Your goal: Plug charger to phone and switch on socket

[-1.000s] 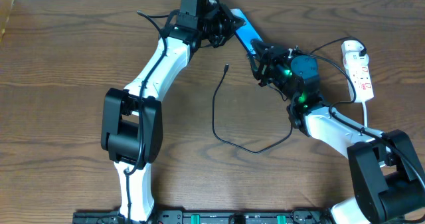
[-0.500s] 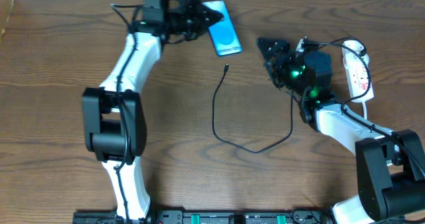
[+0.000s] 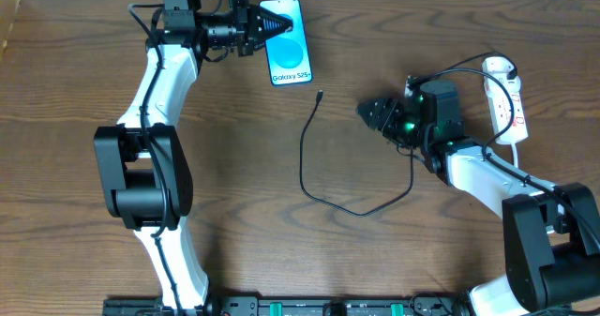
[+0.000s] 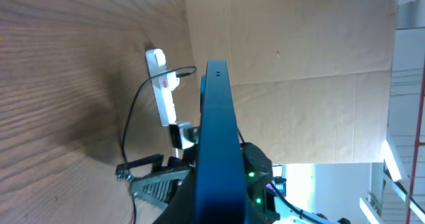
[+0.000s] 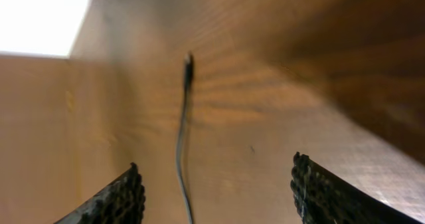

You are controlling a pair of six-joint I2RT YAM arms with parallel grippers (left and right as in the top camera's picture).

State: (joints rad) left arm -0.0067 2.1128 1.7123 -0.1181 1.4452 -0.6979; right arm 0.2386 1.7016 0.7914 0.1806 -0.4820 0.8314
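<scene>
The phone [image 3: 291, 46], blue screen up reading "Galaxy S25+", is at the table's far edge. My left gripper [image 3: 274, 23] is shut on its upper left edge. In the left wrist view the phone [image 4: 216, 131] shows edge-on between the jaws. The black charger cable [image 3: 305, 157] lies in a loop at mid-table, its small plug [image 3: 321, 96] free just below the phone. My right gripper [image 3: 368, 112] is open and empty, pointing left at the plug from a short way off. In the right wrist view [image 5: 216, 164] the plug [image 5: 189, 66] and cable lie ahead between the fingers. The socket strip [image 3: 506, 96] lies at the right.
The strip's white cord runs toward the near side, behind my right arm. The cable's far end runs up behind my right arm toward the strip [image 4: 163, 84]. Cardboard walls stand at the table's left and right sides.
My left arm has swung left with the phone, turning it from slanted to upright in the overhead view. My right gripper has drawn away from the phone, moved down and turned toward the plug.
</scene>
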